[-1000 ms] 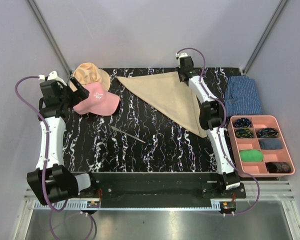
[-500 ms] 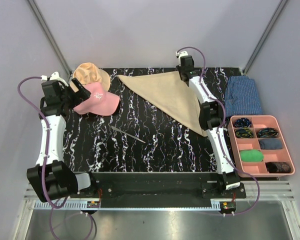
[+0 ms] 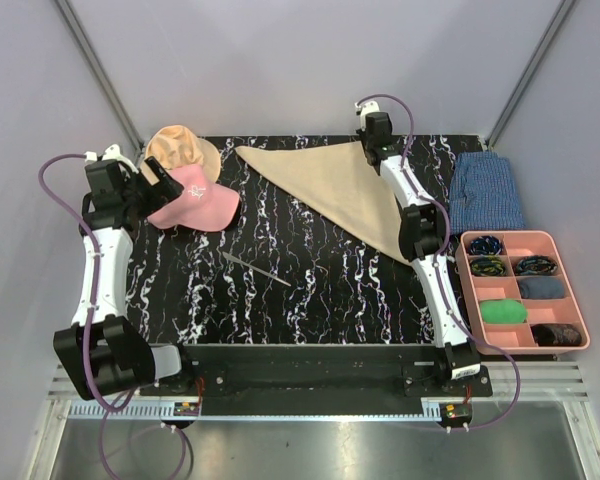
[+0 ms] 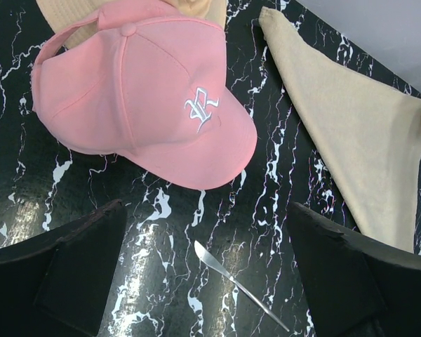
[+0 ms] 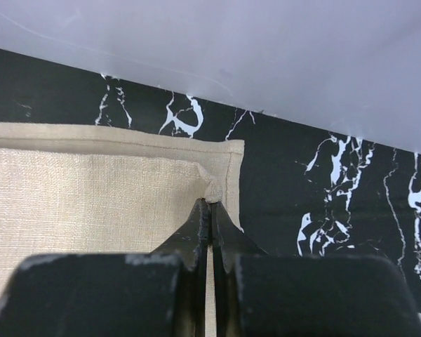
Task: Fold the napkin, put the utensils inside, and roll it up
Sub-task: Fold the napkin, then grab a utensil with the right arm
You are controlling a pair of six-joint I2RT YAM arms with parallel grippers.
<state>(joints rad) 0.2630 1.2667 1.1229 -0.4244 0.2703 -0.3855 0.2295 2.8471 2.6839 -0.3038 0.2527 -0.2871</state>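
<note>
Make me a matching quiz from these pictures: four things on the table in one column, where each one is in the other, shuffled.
1 napkin
2 pink cap
3 metal utensil
4 blue checked cloth

A just beyond the pink tray
B alone on bare table
C corner pinched by the right gripper
D overlapping the tan hat

Pairs: 1-C, 2-D, 3-B, 4-A
</note>
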